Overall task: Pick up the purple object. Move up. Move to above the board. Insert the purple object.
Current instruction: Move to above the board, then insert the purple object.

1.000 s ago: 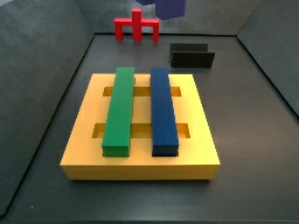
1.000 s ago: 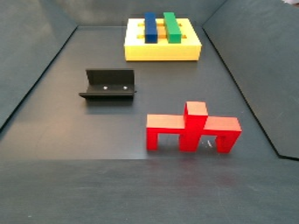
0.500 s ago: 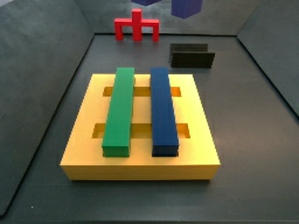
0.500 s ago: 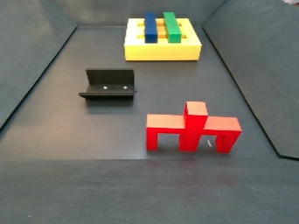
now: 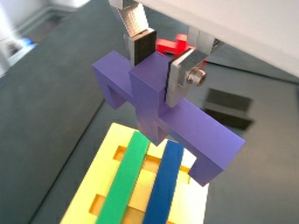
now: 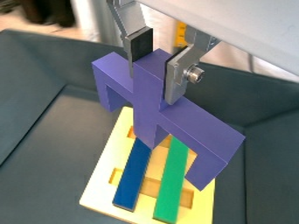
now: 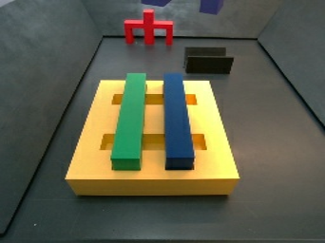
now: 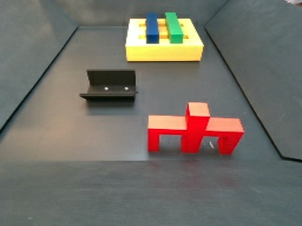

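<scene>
My gripper (image 5: 159,54) is shut on the central stem of the purple object (image 5: 163,114), which also shows in a wrist view (image 6: 163,109), held high in the air. In both wrist views the yellow board (image 5: 105,179) with its green bar (image 5: 122,175) and blue bar (image 5: 167,184) lies far below the piece. In a side view only two purple ends show at the top edge, well above the floor; the board (image 7: 152,157) lies near. In a side view the board (image 8: 164,48) is at the far end and the gripper is out of view.
A similar red piece (image 8: 193,131) stands on the dark floor, also seen in a side view (image 7: 150,30). The dark L-shaped fixture (image 8: 109,86) stands between it and the board, and also shows in a side view (image 7: 210,62). Sloped dark walls surround the floor.
In a side view the purple object has turned, so that its two visible ends now stand further apart at the top edge. Nothing on the floor has moved.
</scene>
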